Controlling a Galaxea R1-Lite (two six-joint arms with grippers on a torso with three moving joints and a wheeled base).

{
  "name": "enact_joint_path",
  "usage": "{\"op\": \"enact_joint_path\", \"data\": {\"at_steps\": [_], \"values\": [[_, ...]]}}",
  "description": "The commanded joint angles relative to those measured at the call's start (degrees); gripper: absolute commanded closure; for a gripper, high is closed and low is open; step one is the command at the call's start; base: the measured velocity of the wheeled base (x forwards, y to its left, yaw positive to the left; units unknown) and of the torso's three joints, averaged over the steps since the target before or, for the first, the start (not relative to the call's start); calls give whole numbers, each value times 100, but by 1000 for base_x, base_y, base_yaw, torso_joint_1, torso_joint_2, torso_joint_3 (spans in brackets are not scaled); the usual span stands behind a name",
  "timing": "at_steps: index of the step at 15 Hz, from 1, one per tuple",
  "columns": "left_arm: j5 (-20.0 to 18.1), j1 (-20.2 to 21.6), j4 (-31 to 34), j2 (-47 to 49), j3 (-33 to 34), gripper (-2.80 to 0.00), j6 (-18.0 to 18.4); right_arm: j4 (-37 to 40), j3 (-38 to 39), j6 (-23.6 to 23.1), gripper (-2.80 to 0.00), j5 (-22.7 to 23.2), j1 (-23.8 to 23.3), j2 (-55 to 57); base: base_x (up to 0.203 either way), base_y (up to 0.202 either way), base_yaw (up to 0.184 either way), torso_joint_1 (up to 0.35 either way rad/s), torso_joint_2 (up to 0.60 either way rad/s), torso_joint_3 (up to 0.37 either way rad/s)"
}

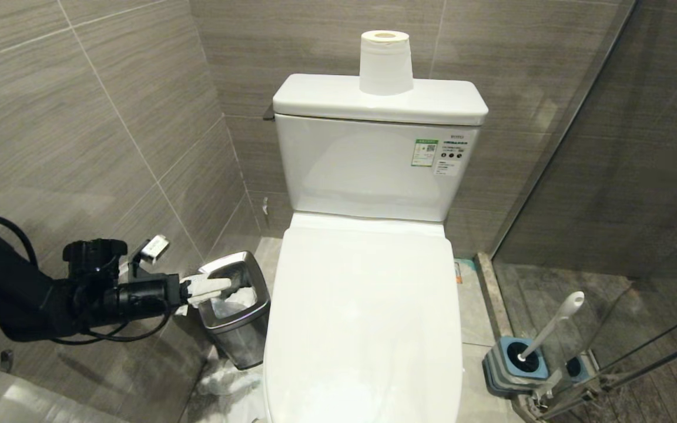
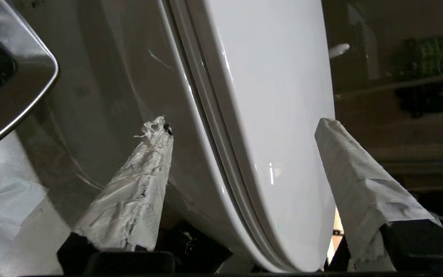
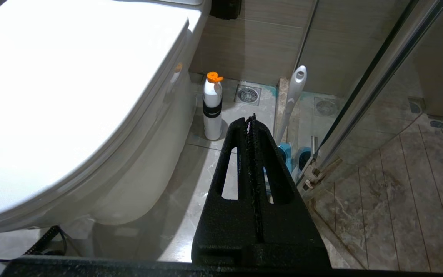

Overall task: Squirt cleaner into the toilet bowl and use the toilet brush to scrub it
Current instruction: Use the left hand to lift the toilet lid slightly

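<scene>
- The left end effector (image 1: 218, 288) reaches level over the steel waste bin (image 1: 238, 329), fingers spread, empty.
- Just to its right stands the toilet bowl (image 1: 362, 317), lid down.
- The toilet brush (image 1: 550, 326) stands in its blue holder (image 1: 512, 367), right of the bowl.
- The right end effector (image 3: 253, 119), fingers pressed together, hangs near that brush.

The toilet bowl (image 1: 368, 317) is glossy white, lid and seat alike. The toilet brush (image 1: 553, 326) has a light-grey handle in a blue-and-grey holder (image 1: 506, 367). A white bottle (image 3: 212, 109) carries an orange cap and black band. The waste bin (image 1: 238, 317) is silvery steel. Walls (image 1: 109, 117) are grey-brown striated tile.
</scene>
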State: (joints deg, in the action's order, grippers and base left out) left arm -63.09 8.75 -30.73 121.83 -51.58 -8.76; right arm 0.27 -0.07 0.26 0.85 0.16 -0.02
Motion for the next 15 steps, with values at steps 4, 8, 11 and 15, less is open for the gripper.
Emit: {"op": "enact_joint_path", "data": {"at_steps": [4, 8, 11, 15], "values": [[-734, 261, -123, 276, 633, -280, 871, 0, -1, 1, 0, 3, 2, 2, 0, 0, 0, 0, 0, 0], [-620, 23, -587, 493, 831, -280, 901, 0, -1, 1, 0, 3, 2, 2, 0, 0, 0, 0, 0, 0], [-11, -286, -603, 474, 880, -280, 926, 0, -1, 1, 0, 3, 2, 2, 0, 0, 0, 0, 0, 0], [339, -667, -601, 242, 1190, -280, 919, 0, -1, 1, 0, 3, 2, 2, 0, 0, 0, 0, 0, 0]]}}
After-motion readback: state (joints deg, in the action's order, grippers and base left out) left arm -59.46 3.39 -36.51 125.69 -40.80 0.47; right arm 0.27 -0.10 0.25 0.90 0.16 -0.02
